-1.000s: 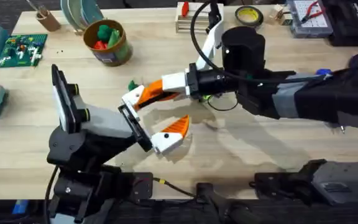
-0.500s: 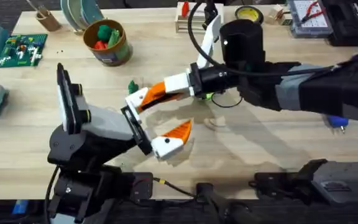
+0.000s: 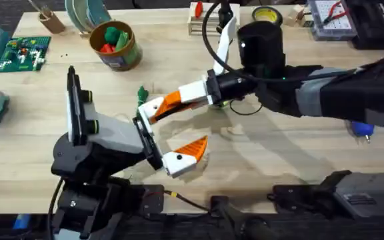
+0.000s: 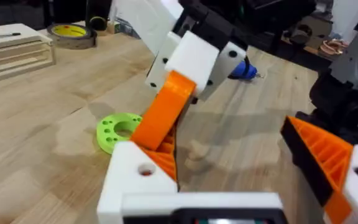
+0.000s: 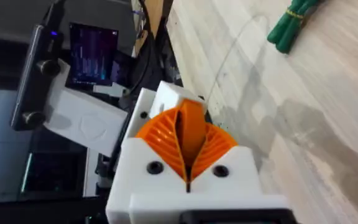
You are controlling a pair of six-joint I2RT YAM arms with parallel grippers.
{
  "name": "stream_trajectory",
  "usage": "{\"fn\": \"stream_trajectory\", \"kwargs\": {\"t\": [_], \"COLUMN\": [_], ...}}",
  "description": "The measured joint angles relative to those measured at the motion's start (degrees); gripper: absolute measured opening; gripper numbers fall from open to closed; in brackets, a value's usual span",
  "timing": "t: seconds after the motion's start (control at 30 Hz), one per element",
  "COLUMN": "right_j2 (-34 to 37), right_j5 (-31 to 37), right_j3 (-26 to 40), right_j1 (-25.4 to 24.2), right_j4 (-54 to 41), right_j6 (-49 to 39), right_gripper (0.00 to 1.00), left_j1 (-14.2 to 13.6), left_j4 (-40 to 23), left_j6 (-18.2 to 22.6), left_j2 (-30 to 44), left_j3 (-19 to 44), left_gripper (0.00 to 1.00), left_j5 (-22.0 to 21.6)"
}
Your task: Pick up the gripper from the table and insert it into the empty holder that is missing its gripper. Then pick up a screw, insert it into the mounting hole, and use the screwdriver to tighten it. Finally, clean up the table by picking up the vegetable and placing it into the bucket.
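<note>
Gripper (image 3: 167,101) clamped in right tool (image 3: 159,105)

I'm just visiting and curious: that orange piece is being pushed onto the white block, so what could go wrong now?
1. The orange wedge, pinched in the right gripper, meets the holder on the open left gripper at a slant; it might jam or slip out.
2. The vegetable and green disc lie close by on the table and could get knocked.
</note>
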Motion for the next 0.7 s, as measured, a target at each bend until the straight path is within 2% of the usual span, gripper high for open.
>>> {"fn": "stream_trajectory", "kwargs": {"t": [0.23,0.7], "right_j2": [0.0,0.0], "right_j5": [3.0,4.7], "right_j3": [0.0,0.0], "right_j1": [1.3,2.1], "right_j4": [1.3,1.6], "right_j6": [-0.4,-0.4], "right_gripper": [0.006,0.006], "left_j1": [0.2,0.2], "left_j4": [0.1,0.1], "left_j6": [-0.2,-0.5], "left_j2": [0.0,0.0], "left_j3": [0.0,0.0], "left_gripper": [0.993,0.993], "left_j5": [-1.1,-2.3]}}
